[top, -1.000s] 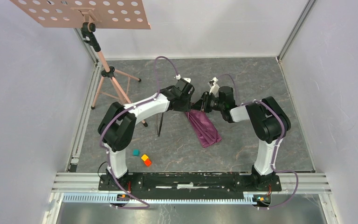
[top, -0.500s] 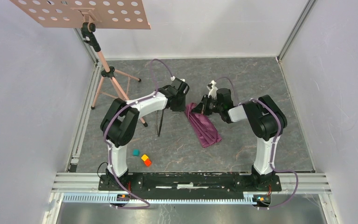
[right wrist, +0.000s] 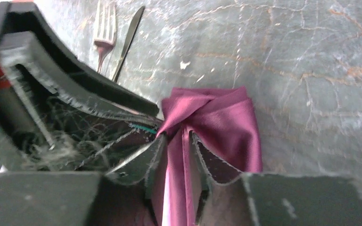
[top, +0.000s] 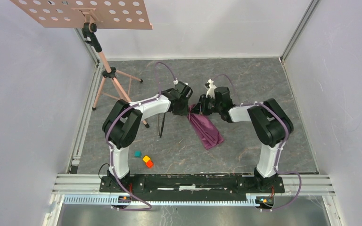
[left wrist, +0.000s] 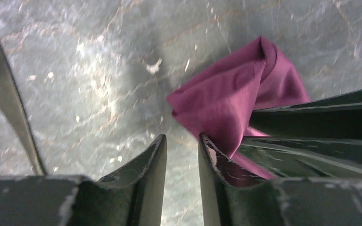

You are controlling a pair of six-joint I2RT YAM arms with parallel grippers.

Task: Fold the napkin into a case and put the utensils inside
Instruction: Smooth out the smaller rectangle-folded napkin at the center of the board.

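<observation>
One napkin (right wrist: pixel 226 122), bunched edge between right pincer's parted fingers; left pincer (left wrist: pixel 182 139) slightly parted, empty, just beside. One fork (right wrist: pixel 104 26), one knife (right wrist: pixel 129 35) leftward; open worktop (right wrist: pixel 311 47) beyond.

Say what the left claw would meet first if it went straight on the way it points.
Likely the corner of the napkin just ahead of the left claw; depth is unclear, possibly the table.

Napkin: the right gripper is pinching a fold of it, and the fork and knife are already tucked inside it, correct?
Not quite. The right wrist view shows the fork and knife lying bare on the table, apart from the napkin, not tucked inside. The right gripper has a fold of it between its parted fingers, not pinched.
</observation>
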